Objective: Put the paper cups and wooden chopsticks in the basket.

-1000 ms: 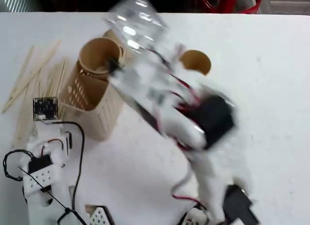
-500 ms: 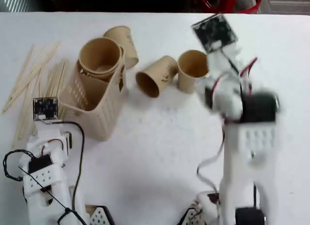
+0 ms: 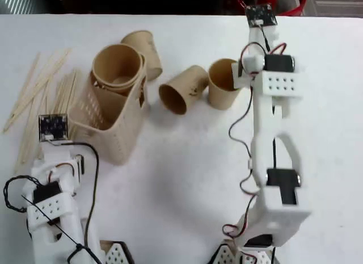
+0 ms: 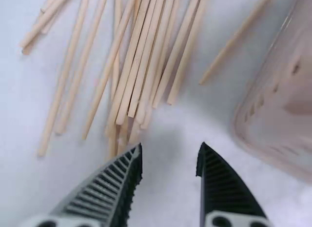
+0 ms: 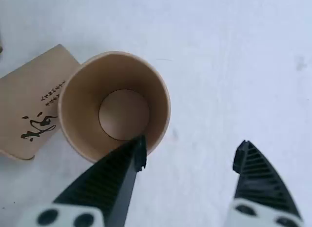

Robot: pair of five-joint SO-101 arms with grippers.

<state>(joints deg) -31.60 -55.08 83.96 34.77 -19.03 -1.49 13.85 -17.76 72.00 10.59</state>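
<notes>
Wooden chopsticks (image 3: 39,99) lie scattered left of the tan basket (image 3: 110,125). Stacked paper cups (image 3: 116,68) stand in the basket. One cup (image 3: 146,45) lies behind it, another (image 3: 181,89) lies on its side to its right, and a third (image 3: 223,82) stands upright. My right arm (image 3: 266,82) stretches out beside the upright cup. My right gripper (image 5: 191,151) is open, one finger over the rim of that cup (image 5: 114,105). My left gripper (image 4: 169,156) is open above bare table, just short of the chopsticks (image 4: 141,66), with the basket wall (image 4: 278,105) beside it.
The left arm (image 3: 51,190) sits at the near left with its black cable looping beside it. The table's far edge (image 3: 181,15) runs behind the cups. White table surface lies open in the middle and at the right.
My right arm has swung from over the basket to the right and stretched out to the upright cup. The left arm has stayed still.
</notes>
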